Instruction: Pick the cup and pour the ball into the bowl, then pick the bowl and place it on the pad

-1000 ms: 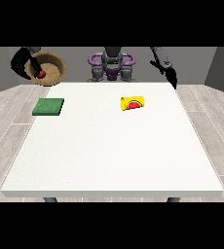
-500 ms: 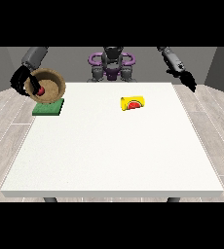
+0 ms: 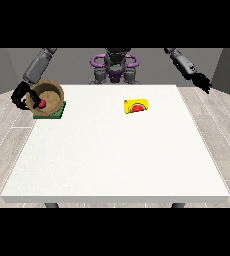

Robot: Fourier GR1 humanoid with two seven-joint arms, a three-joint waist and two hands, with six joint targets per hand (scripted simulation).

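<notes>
A brown wooden bowl (image 3: pixel 51 95) with a red ball (image 3: pixel 42 103) inside is tilted towards the camera over the green pad (image 3: pixel 57 113) at the table's left edge. The hand at the view's left (image 3: pixel 22 96) is curled round the bowl's left rim. A yellow cup (image 3: pixel 137 106) lies on its side near the table's middle back, its red watermelon print facing the camera. The hand at the view's right (image 3: pixel 202 80) hangs off the table's right back corner, away from everything.
The white table (image 3: pixel 117 160) fills the middle of the view. The robot's torso (image 3: pixel 114 67) stands behind the table's back edge. Wooden floor lies on both sides.
The bowl, held by the hand at the view's left, has come down from behind the table's left back corner onto the green pad. The hand at the view's right has swung outward and lower.
</notes>
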